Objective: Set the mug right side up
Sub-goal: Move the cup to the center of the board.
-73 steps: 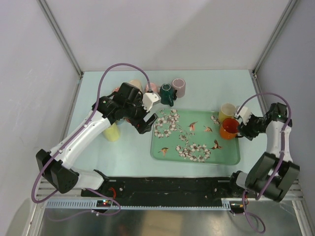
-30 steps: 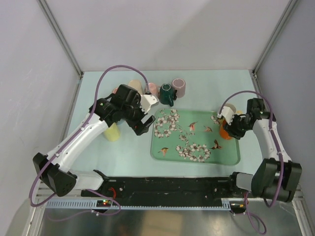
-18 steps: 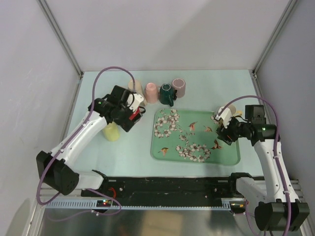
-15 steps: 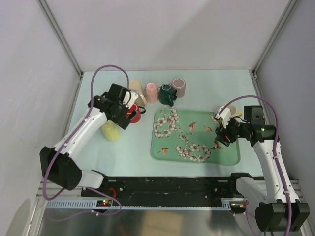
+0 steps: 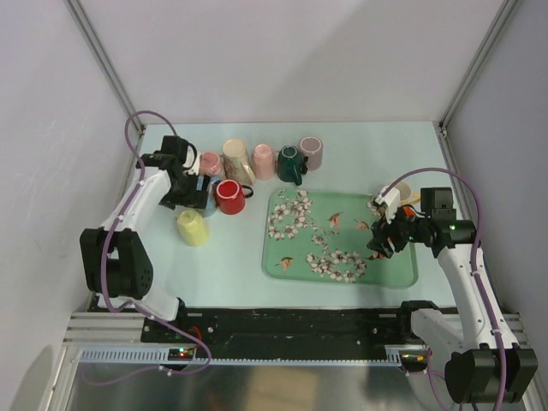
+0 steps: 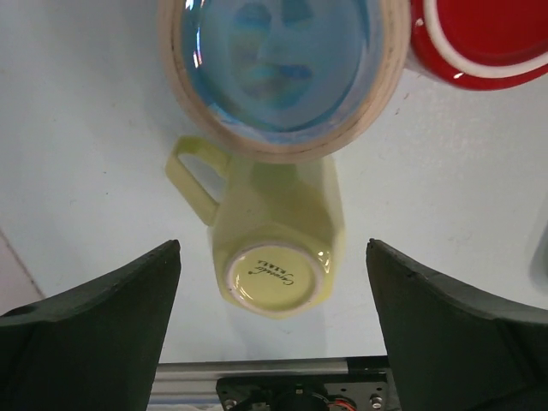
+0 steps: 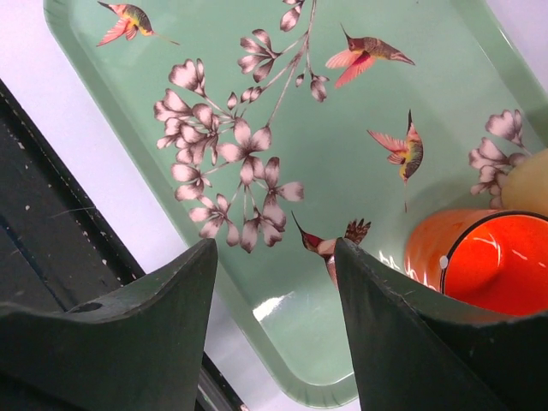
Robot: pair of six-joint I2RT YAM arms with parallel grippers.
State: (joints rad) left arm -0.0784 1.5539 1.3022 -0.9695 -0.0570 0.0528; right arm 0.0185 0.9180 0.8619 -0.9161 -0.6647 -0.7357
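Note:
A pale yellow mug (image 5: pixel 193 228) stands upside down left of the tray; in the left wrist view (image 6: pixel 276 248) its base faces up, handle to the left. My left gripper (image 5: pixel 195 187) is open and empty, hovering just behind that mug, which shows between its fingers (image 6: pixel 86 325). A red mug (image 5: pixel 229 196) stands upside down beside it and also shows in the left wrist view (image 6: pixel 479 43). A blue mug (image 6: pixel 282 68) stands upside down under the gripper. My right gripper (image 5: pixel 383 237) is open and empty over the floral tray (image 5: pixel 402 272), beside an upright orange mug (image 7: pixel 488 257).
A row of mugs stands at the back: pink (image 5: pixel 210 163), beige (image 5: pixel 235 158), pink (image 5: pixel 264 160), dark green (image 5: pixel 291 163), mauve (image 5: pixel 311 152). A cream mug (image 5: pixel 401 191) stands at the tray's far right corner. The black rail (image 5: pixel 300 325) runs along the near edge.
My left arm swung back to the far left, leaving the red mug standing upside down. My right arm moved left over the tray, beside the orange mug.

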